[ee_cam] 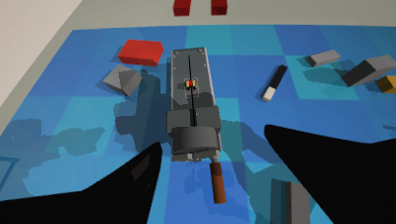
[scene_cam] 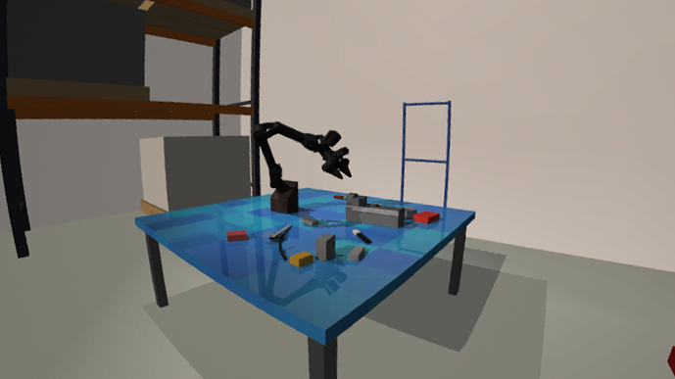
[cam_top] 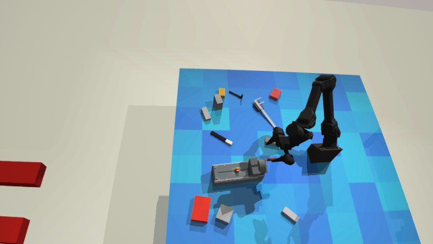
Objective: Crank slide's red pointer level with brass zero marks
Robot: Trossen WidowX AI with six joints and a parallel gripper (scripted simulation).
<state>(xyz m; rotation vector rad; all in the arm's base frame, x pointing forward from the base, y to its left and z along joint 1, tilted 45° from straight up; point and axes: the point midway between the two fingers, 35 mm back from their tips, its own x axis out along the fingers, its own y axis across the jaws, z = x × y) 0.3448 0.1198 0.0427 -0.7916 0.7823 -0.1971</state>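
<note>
The grey machine point(cam_top: 233, 179) point(scene_cam: 373, 218) point(ee_cam: 178, 101) stands on the table with its crank end toward the arm. Its brown crank handle point(cam_top: 271, 158) point(scene_cam: 339, 197) point(ee_cam: 218, 183) sticks out from the round hub point(ee_cam: 195, 141). The red pointer point(cam_top: 237, 169) point(ee_cam: 191, 83) sits at the slot between small yellow brass marks; it looks about level, but is too small to tell exactly. My gripper point(cam_top: 269, 152) point(scene_cam: 346, 177) point(ee_cam: 213, 138) is wide open and empty, above the crank end. In the wrist view the handle lies low between the fingers, not gripped.
A red block point(cam_top: 200, 209) point(ee_cam: 141, 53) and a grey block point(cam_top: 224, 214) point(ee_cam: 122, 80) lie beside the machine. A black-and-white bar point(cam_top: 219, 136) point(ee_cam: 277, 79) lies on its other side. A grey block point(cam_top: 270, 142) point(ee_cam: 298, 203) lies near the handle. A caliper point(cam_top: 266, 116) point(scene_cam: 281, 232) lies farther off.
</note>
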